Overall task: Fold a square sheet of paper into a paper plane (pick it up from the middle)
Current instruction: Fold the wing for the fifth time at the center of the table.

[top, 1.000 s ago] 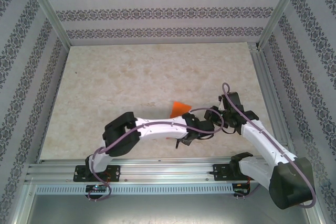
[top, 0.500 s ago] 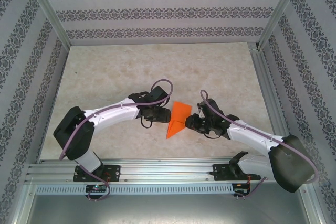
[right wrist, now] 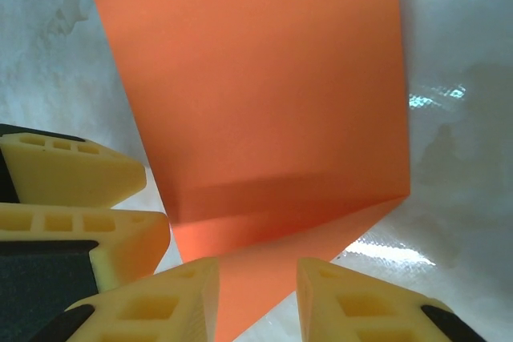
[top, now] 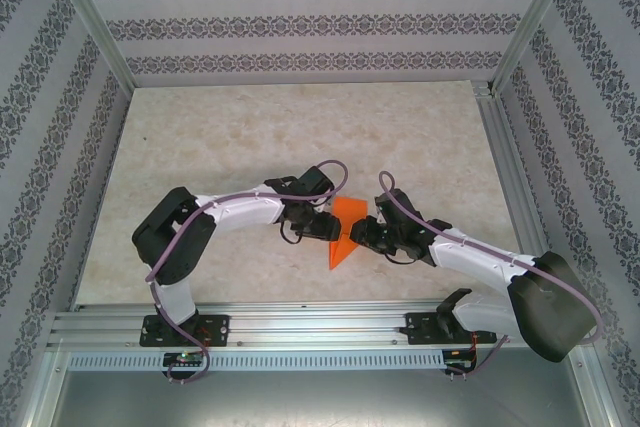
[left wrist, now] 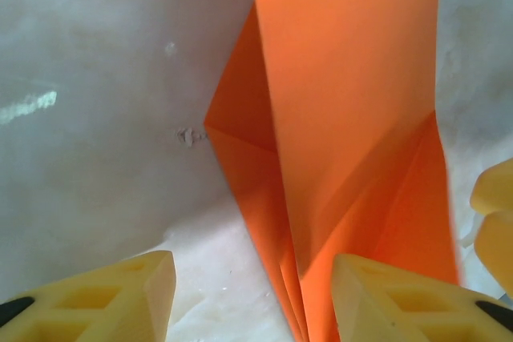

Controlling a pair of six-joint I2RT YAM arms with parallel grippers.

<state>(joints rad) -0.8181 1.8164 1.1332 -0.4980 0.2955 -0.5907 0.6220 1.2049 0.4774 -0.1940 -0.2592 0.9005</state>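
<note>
Both arms reach in toward the middle of the pale, marbled desk (top: 200,147), a little nearer its front edge than its back. Their tips come together over the orange paper (top: 343,241). The paper is folded into a narrow pointed shape. Its sharp end aims at the front rail, and its broader end pokes out behind the two hands.

The left hand (top: 322,228) sits against the paper's left side and the right hand (top: 364,234) against its right side, so the paper lies between them.

From the left wrist, the paper (left wrist: 345,118) shows several folded layers that narrow as they run down between the yellow fingers (left wrist: 112,302). The left hand (left wrist: 250,302) is about half open. Bare desk shows between one finger and the paper, while the folded edge lies just beside the other finger. It isn't pinching anything.

From the right wrist, the paper (right wrist: 256,94) is a broad flat panel with a crease across it, and its corner drops into the gap of the right hand (right wrist: 258,302). That gap is narrow, with the fingers parted only slightly. I can't tell whether the tips press on the sheet. The left hand's yellow fingers (right wrist: 72,170) crowd in just beside the paper's edge.
</note>
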